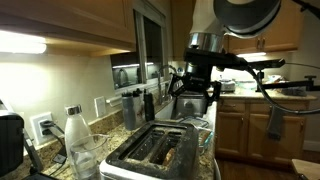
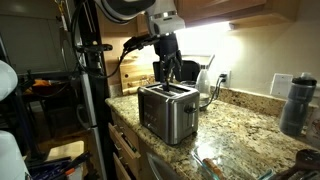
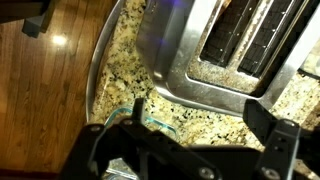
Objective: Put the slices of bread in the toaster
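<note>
Hovering gripper (image 2: 166, 74): jaws apart, empty, just above toaster (image 2: 167, 112)
Slots (image 3: 240, 40): only one apparently holding a brownish slice of bread (image 1: 168, 153); view dim

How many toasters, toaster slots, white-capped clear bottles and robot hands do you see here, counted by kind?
Toaster: 1
Long slots in its top: 2
Clear bottle with white cap: 1
Robot hand: 1
Total: 5
</note>
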You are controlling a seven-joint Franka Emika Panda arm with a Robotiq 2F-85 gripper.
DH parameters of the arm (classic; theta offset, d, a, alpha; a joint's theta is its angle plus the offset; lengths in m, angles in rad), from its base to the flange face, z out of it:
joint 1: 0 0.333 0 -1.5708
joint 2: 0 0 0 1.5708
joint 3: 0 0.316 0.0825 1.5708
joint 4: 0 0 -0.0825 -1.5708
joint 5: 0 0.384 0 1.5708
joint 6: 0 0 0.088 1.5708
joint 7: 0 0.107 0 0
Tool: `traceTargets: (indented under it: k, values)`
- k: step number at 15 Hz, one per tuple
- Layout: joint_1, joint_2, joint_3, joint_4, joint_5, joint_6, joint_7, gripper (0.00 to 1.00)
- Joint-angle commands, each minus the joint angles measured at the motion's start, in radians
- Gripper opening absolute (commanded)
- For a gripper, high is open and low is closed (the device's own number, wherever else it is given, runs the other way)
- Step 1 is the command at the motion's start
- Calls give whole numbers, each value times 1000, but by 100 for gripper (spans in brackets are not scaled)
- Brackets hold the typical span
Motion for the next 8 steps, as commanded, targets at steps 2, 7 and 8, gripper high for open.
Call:
traceTargets:
  k: [2, 7, 8]
  values:
    - [-42, -43, -3, -45, -72, 6, 77, 100]
    - [-93, -31, -20, -60, -129, 16, 131, 100]
    - [-105, -27, -23, -62, -142, 18, 140, 100]
